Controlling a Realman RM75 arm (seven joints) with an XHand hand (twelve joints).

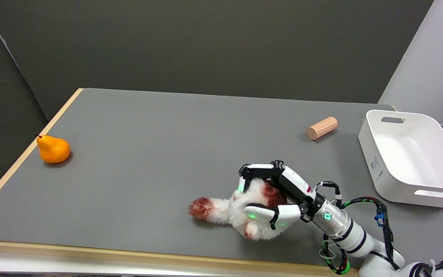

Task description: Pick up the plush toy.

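Your hand [273,196] is wrapped around the toy [240,211] on the counter [148,161], so squeeze evenly and lift straight up, tail trailing toward nine o'clock.

You can read no text anywhere in this view. The white bin [375,163] carries a small label on its left wall, but its print is too small for you to make out. The right hand [279,196] shows a small red mark, also unreadable.
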